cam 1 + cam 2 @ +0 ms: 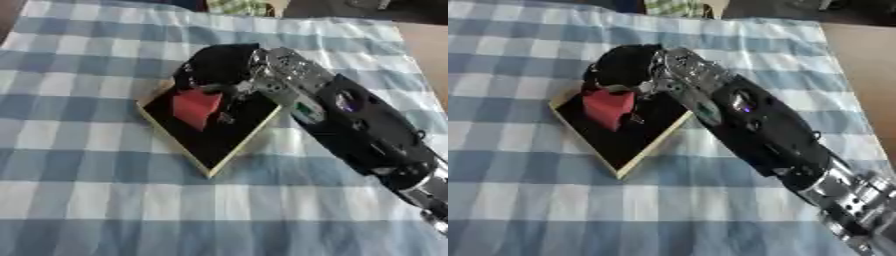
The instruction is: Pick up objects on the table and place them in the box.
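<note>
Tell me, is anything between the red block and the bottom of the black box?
Nothing visible. The red block is already over the dark inside of the shallow black box with pale rim, under the right hand; whether it rests on the bottom is unclear.

Soft daylight, overall blur, faint shadows

Setting: domestic-looking tabletop staged for a robot trial; the exact room cannot be told. Evidence: bench covered by a blue-and-white checked cloth (pixel 96 165), of the household tablecloth kind; bare brown surface (pixel 864 60) showing past the cloth's right edge; a green-and-white checked item (pixel 234 6) at the far edge, too small to identify; dark surroundings beyond. 1 black robot arm (pixel 772 130) lies across the cloth.
</note>
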Controlling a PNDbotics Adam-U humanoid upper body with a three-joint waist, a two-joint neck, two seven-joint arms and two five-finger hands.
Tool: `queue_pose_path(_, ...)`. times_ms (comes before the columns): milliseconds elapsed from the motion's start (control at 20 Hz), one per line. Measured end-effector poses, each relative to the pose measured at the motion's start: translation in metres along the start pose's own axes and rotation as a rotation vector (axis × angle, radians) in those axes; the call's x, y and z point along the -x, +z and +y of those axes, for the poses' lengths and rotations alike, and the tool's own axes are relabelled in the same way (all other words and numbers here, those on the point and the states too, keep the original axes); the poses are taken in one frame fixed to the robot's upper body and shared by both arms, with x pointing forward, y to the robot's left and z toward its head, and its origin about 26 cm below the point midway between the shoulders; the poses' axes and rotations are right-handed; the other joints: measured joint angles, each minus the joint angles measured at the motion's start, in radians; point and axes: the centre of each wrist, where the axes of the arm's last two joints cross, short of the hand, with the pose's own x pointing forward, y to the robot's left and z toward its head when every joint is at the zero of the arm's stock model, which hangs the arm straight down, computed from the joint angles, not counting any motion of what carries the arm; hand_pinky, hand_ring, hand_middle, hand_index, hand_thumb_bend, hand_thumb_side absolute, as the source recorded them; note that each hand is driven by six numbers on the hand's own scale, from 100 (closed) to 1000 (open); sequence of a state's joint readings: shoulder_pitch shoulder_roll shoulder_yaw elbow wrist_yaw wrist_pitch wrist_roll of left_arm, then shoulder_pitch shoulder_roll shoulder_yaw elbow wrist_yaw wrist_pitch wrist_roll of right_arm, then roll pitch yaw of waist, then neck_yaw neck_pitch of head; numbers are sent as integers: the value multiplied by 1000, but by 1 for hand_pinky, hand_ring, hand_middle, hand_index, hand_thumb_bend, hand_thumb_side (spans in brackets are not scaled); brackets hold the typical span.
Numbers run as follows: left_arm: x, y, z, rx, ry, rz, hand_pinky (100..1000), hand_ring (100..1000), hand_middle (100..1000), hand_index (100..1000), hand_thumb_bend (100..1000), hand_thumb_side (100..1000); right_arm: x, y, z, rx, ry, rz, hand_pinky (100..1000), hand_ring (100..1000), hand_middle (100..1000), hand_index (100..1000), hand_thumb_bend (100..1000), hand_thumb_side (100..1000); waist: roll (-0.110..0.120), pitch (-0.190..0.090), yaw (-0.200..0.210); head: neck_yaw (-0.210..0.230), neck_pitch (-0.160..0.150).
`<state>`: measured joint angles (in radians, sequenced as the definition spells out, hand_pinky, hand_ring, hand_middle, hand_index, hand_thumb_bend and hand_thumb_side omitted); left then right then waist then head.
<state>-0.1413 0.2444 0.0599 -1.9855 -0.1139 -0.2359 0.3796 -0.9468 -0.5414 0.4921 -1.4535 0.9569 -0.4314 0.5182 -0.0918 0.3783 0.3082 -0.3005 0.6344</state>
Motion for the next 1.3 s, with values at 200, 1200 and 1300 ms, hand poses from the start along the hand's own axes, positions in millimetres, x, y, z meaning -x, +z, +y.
queue_pose_path(200,0,0,0,0,0,0,694,632,579,635,100,755,1,1,0,-7,8,-4,879,872,854,884,282,100,-2,1,0,0,-2)
queue_pose_path(1200,0,0,0,4,-1,3,695,633,578,634,100,754,2,23,-29,5,65,-26,1000,1000,943,981,554,244,-1,1,-5,0,-8)
queue_pose_path(1300,0,0,0,4,-1,3,695,633,578,634,100,753,2,25,-32,22,59,-23,1000,1000,941,982,539,218,1,1,-6,0,-11)
